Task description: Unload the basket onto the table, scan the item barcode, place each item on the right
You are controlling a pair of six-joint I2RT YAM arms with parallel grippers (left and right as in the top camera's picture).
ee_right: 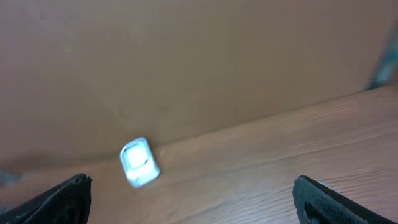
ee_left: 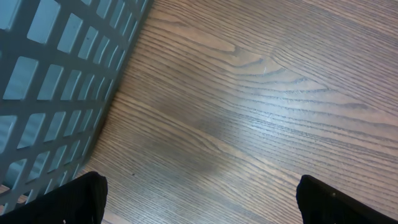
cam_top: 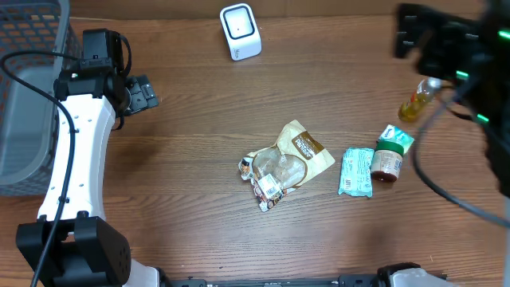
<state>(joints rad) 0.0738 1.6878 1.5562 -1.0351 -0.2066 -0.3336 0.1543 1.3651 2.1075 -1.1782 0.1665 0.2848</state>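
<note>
Left claw (cam_top: 147, 93): spread wide with nothing between its fingers; it hangs over bare wood near the basket, at the left of the surface (cam_top: 199, 207).
Left claw, own camera (ee_left: 205, 202): both dark fingertips (ee_left: 81, 199) sit at the lower corners, far apart, with wood grain between them and the basket wall on the left.
Right claw (cam_top: 410, 36): spread wide and empty; it appears blurred at the far right corner in the overhead view, near the bottle.
Right claw, own camera (ee_right: 196, 202): the fingertips stand well apart at the lower corners, and the scanner shows small and blurred beyond them.
Scanner (cam_top: 240, 31): a small white box standing at the far edge of the surface, well apart from both claws.
Snack bag (cam_top: 291, 155): crumpled, lying flat near the middle of the surface, untouched.
Teal packet (cam_top: 355, 171): lying flat just right of the snack bag.
Jar (cam_top: 386, 163): on its side, touching the teal packet's right edge.
Green pouch (cam_top: 396, 139): just beyond the jar, touching it.
Bottle (cam_top: 417, 102): small, with yellow contents, tilted, farther back on the right.
Basket (cam_top: 24, 96): grey, with a grid wall, at the left edge.
</note>
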